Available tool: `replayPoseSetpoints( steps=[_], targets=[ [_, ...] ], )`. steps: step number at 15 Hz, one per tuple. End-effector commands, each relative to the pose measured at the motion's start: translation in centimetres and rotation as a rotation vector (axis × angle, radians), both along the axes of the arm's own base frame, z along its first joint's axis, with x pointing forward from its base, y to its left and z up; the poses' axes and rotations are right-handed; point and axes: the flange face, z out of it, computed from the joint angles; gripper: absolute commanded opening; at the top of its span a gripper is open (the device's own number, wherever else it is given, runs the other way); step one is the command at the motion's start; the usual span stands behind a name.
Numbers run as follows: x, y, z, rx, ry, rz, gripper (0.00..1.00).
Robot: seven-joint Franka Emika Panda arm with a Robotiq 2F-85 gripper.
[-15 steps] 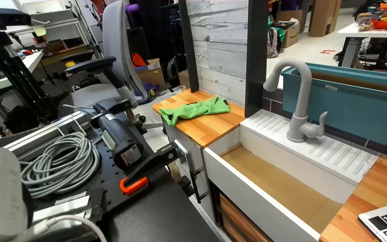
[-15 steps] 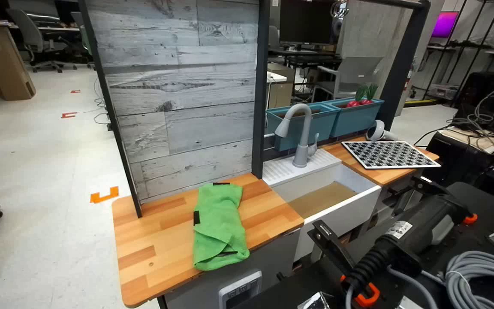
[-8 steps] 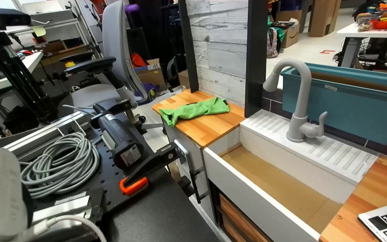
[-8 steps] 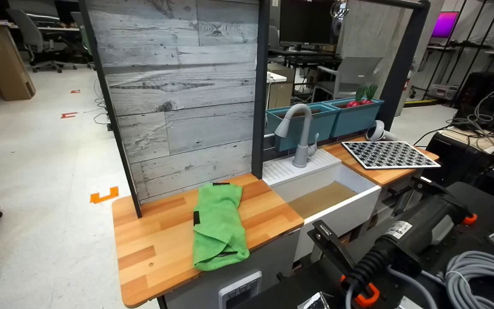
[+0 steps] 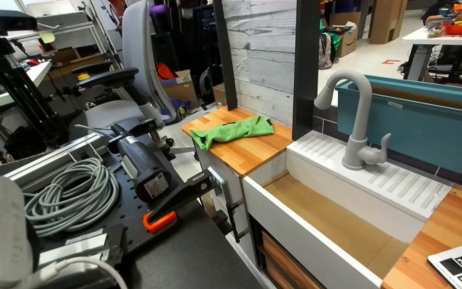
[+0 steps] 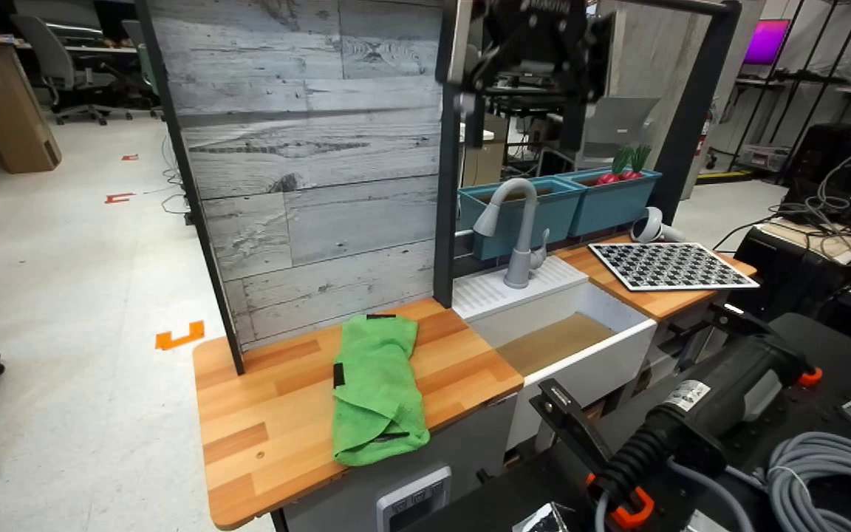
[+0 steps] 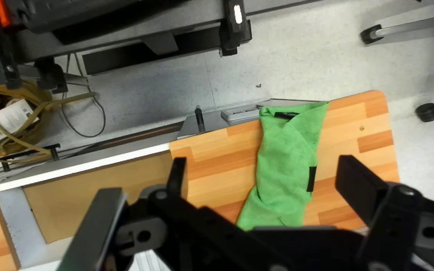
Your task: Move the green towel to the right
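The green towel lies folded lengthwise on the wooden counter left of the sink, in both exterior views. In an exterior view the towel runs from near the back panel to the front edge and hangs slightly over it. My gripper is high above the faucet, at the top of that view, pointing down. In the wrist view my gripper is open and empty; the towel shows between its fingers, well below them. The towel's back end is hidden behind the gripper body.
A white sink with a grey faucet stands right of the counter. A tall wood-patterned panel rises behind the towel. Teal planters and a checkered board are farther right. A black table with a clamped tool stands in front.
My gripper has come into view at the top of an exterior view, above the faucet; it was out of sight before. The towel has not moved.
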Motion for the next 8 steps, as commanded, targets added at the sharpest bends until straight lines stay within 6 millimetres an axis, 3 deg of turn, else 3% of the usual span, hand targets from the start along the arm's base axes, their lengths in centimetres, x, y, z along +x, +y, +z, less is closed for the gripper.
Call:
replayPoseSetpoints(
  steps=[1,5,8],
  targets=[
    [3.9,1.4,-8.1,-0.030,0.027,-0.018,1.00],
    [7.6,3.9,-16.5,-0.032,0.033,-0.021,1.00],
    [10.6,6.0,-21.0,-0.036,0.025,-0.016,1.00]
  ],
)
